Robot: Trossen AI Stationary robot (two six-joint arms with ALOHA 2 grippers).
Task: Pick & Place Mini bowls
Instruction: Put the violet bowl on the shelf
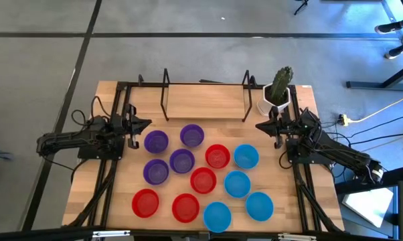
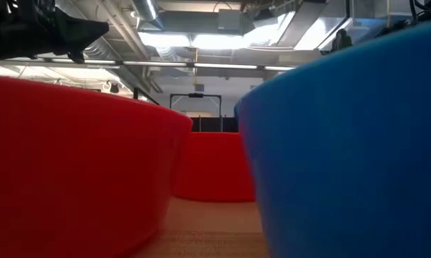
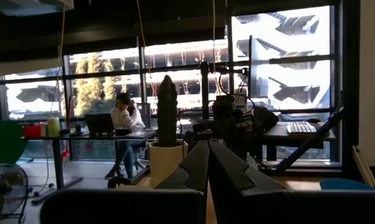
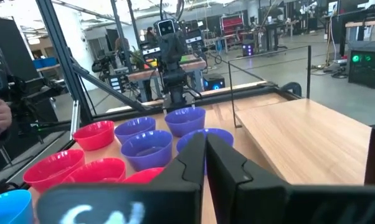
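Both tools, left (image 1: 148, 123) and right (image 1: 258, 125), closed, holding nothing.

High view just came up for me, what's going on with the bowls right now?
Nothing is being handled. The left gripper and right gripper sit at the table's sides, fingers shut and empty. Twelve mini bowls sit loose between them: four purple bowls toward the left arm, four red bowls through the middle, four blue bowls toward the right arm.
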